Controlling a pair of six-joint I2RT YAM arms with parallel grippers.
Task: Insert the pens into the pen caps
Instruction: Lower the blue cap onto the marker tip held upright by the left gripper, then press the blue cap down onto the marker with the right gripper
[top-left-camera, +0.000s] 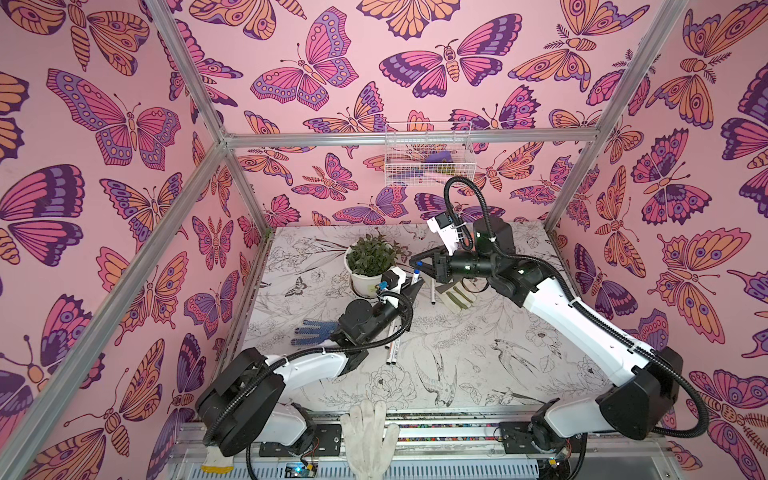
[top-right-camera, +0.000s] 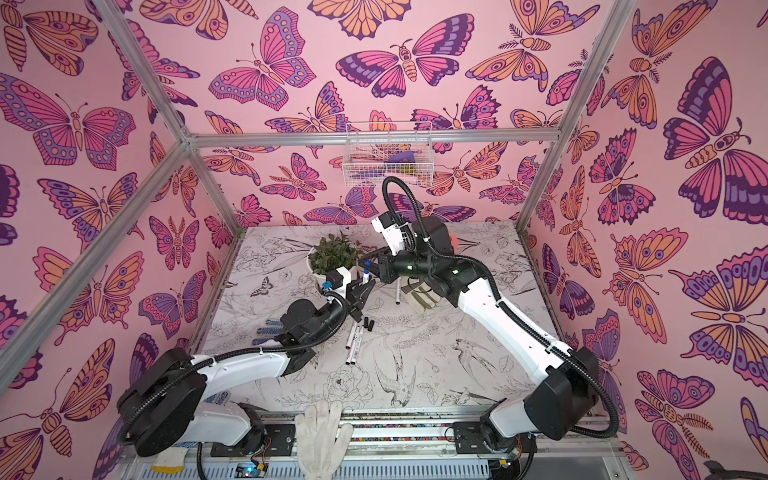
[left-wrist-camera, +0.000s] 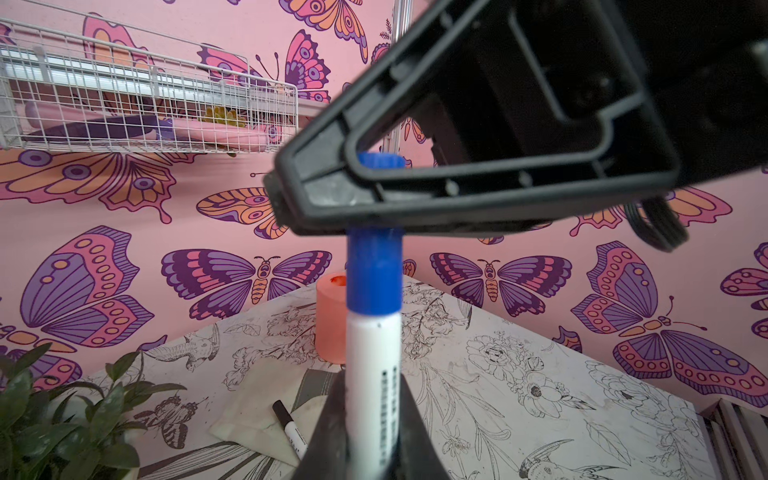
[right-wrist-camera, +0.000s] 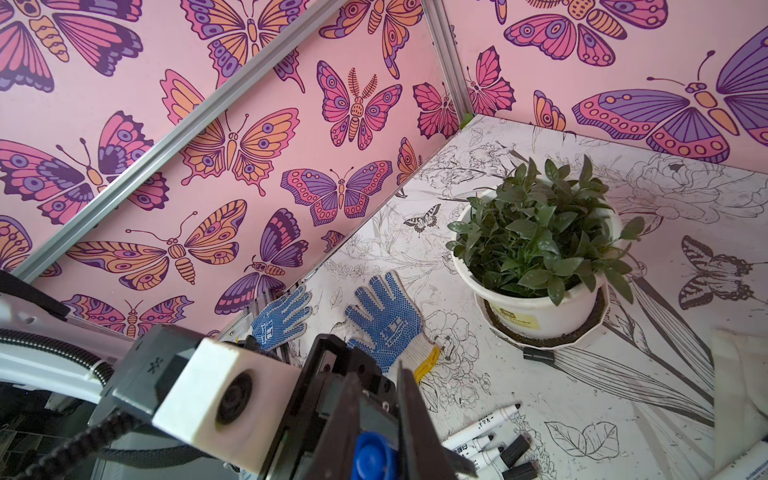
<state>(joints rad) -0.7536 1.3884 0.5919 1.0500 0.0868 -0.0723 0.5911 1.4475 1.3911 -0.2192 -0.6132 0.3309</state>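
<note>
Pen (left-wrist-camera: 372, 345) stood clamped in my left gripper (left-wrist-camera: 371, 415); my right gripper (top-left-camera: 416, 262) pinched the blue cap (left-wrist-camera: 374, 270) over its tip. Pushing straight along the pen seemed wisest.

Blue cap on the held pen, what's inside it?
The white pen runs into the blue cap; its tip is covered, so how deep it sits cannot be seen.

Pink butterfly walls (top-left-camera: 374, 62) (botanical-print tabletop (top-left-camera: 478, 345))
</note>
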